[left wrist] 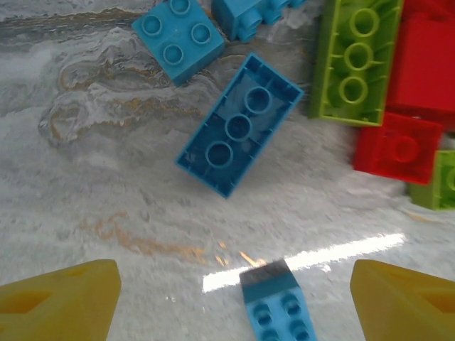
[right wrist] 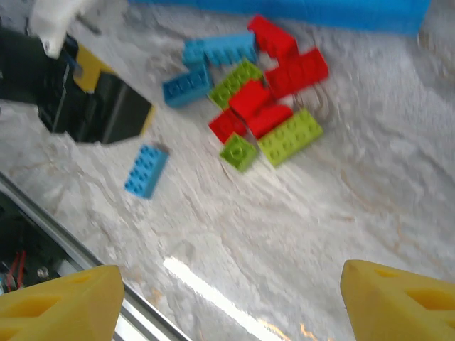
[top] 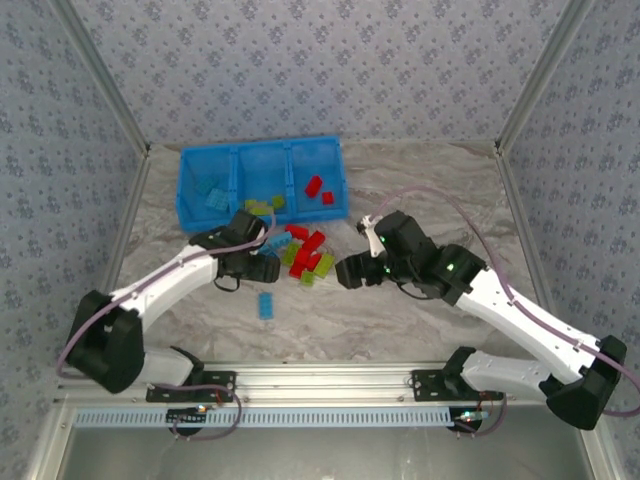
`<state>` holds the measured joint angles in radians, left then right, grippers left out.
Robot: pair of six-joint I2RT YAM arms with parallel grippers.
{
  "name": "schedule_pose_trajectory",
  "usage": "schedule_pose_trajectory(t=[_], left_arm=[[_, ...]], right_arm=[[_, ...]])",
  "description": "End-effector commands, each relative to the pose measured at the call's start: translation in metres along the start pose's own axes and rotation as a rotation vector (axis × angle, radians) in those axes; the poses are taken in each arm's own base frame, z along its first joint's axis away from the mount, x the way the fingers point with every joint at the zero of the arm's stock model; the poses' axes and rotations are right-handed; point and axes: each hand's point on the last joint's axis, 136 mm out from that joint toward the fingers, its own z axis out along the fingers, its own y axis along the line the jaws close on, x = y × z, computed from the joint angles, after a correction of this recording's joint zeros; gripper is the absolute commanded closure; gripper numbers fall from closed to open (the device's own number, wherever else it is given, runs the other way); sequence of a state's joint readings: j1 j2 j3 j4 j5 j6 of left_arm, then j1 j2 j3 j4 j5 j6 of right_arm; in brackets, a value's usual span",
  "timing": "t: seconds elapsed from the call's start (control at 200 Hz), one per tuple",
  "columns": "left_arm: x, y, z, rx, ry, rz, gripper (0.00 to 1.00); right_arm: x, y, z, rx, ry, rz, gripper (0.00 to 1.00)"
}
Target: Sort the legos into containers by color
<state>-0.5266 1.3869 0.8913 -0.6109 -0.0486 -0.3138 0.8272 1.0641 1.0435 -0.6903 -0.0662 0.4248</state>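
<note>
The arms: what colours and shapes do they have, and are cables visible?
The left arm and right arm have white links and black joints, and a thin lilac cable runs alongside each. The fingers are yellow wedges.

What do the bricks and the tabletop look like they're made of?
The bricks: moulded plastic, slightly glossy; the overturned blue one shows a hollow underside with tubes. The tabletop: marble-patterned, smooth and shiny by the glare streak; stone or laminate, can't tell.
</note>
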Motion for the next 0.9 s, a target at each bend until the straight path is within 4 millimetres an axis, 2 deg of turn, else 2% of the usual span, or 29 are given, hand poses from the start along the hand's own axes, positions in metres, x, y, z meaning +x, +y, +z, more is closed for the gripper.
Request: schedule_pose_trajectory(t=[0.0,0.095,0.365,0.51,0.62,0.735,0.834,0.894], left_arm=[[-0.027,-0.005,0.012,0.049,-0.040,0.056,0.23],[-0.034,-0.007,0.030,0.088,-0.012,0.049,0.31],[-0.041,-0.010,0.065,0.081,0.047,0.074,0.42],[-0.035,-0.013,0.071,0.104,0.071,0.073,0.59],[-0.028,-0.018,0.066,0.129,0.077,0.069,0.65],[-0.022,-0.026,0.049,0.150,0.054,0.069,0.68],[-0.026,-0.028,0.021,0.166,-0.017,0.027,0.69],[-0.034,-0.020,-0.001,0.134,-0.085,-0.020,0.71]], right_arm=[[0.003,-0.004,-0.011,0.006,-0.024,0.063,0.17],[0.003,-0.003,-0.009,0.002,-0.027,0.070,0.17],[0.002,-0.005,-0.009,0.024,-0.003,0.046,0.17],[0.005,0.003,-0.005,-0.020,0.029,0.049,0.17],[0.006,0.002,0.001,-0.018,0.052,0.049,0.17],[0.001,0.004,0.005,-0.024,0.056,0.051,0.16],[-0.003,0.007,0.006,-0.033,0.046,0.053,0.16],[-0.005,0.006,0.006,-0.028,0.040,0.053,0.16]])
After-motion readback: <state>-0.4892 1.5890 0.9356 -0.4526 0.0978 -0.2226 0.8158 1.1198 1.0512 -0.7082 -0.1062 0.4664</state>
